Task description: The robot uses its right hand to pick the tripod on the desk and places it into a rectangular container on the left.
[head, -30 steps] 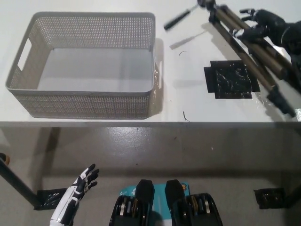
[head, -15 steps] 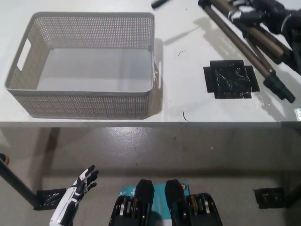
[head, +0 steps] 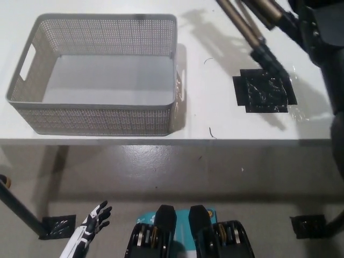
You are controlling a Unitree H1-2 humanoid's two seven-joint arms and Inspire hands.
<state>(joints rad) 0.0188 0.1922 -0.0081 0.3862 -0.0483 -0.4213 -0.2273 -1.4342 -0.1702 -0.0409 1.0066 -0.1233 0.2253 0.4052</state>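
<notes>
Lifted now: tripod [head: 252,27] off the desk [head: 215,115], legs dangling above the black tape patch [head: 264,90], carried by the black right hand [head: 317,27], grip hidden. Still right of the container [head: 102,123]. White left hand [head: 91,228] spread open, low.

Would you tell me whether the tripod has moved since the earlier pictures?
Yes. The tripod has swung up and leftward; its feet, earlier right of the black tape patch, now hang above its top edge.
</notes>
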